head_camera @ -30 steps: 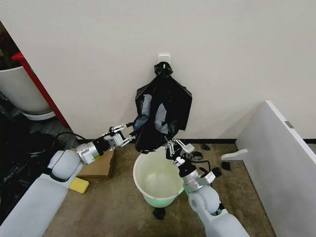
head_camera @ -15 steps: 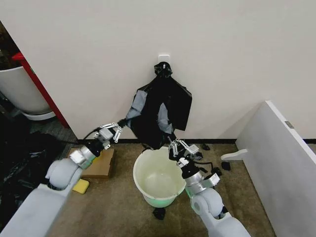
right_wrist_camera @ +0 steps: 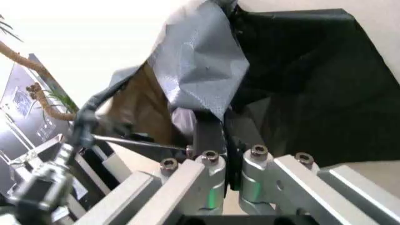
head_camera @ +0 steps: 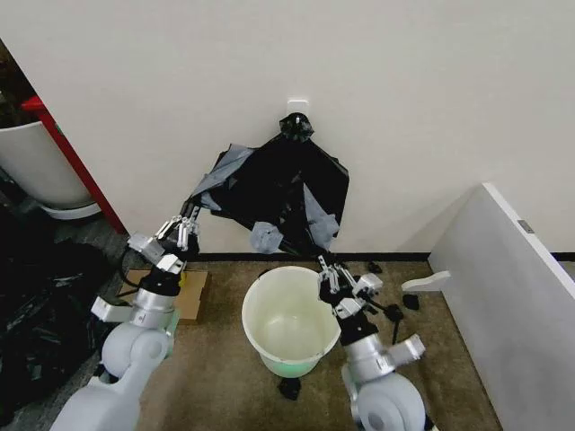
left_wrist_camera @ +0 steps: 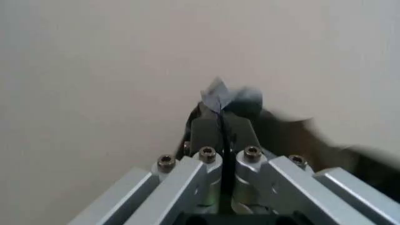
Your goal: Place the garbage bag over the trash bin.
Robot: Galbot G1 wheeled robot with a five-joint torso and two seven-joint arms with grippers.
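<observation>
One garbage bag [head_camera: 283,193] up on the wall, one trash bin [head_camera: 289,323] on the floor below it. Two hands: the left hand [head_camera: 186,220], the right hand [head_camera: 325,268]. One cardboard box [head_camera: 184,296], one yellow sponge [head_camera: 94,310] alongside.

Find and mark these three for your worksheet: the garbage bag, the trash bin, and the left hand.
garbage bag [head_camera: 278,184], head view, middle of the black film.
trash bin [head_camera: 247,310], head view, left of its white rim.
left hand [head_camera: 188,222], head view, between its fingertips at the bag's corner.
</observation>
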